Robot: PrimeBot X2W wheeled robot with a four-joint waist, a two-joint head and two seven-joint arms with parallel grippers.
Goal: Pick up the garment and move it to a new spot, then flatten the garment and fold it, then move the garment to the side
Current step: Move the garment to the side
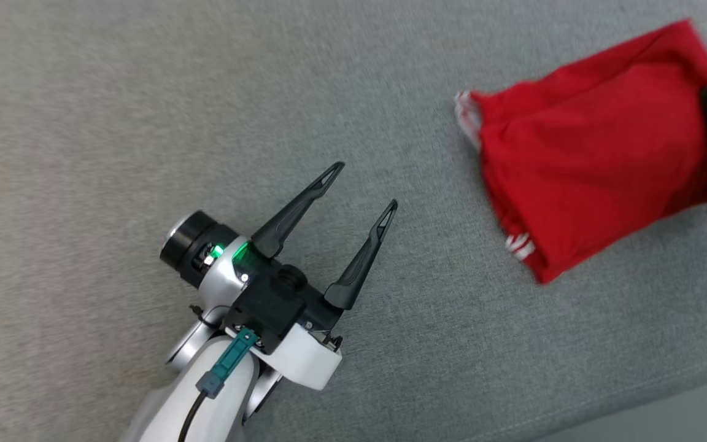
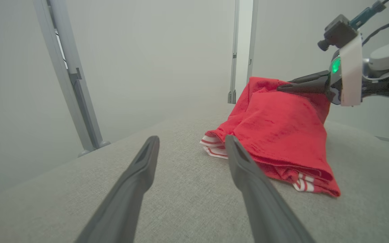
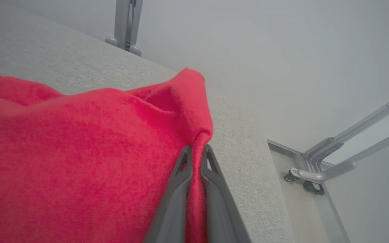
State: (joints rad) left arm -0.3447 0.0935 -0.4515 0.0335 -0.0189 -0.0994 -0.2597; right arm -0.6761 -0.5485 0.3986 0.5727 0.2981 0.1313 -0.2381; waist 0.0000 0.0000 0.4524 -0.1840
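The garment (image 1: 593, 153) is red with red-and-white striped trim, folded into a rough rectangle at the right of the grey cloth surface (image 1: 145, 123). My right gripper (image 3: 196, 153) is shut on a pinched ridge of the red fabric near the garment's far right edge. In the left wrist view the same right gripper (image 2: 282, 87) grips the raised top of the garment (image 2: 282, 135), so that side is lifted while the striped hem rests on the surface. My left gripper (image 1: 369, 184) stands open over bare surface, well to the left of the garment, holding nothing.
The padded surface's edge (image 1: 666, 393) runs along the lower right, with pale floor beyond. Grey metal frame legs (image 2: 76, 87) and a wheeled base (image 3: 312, 175) stand past the table's far sides.
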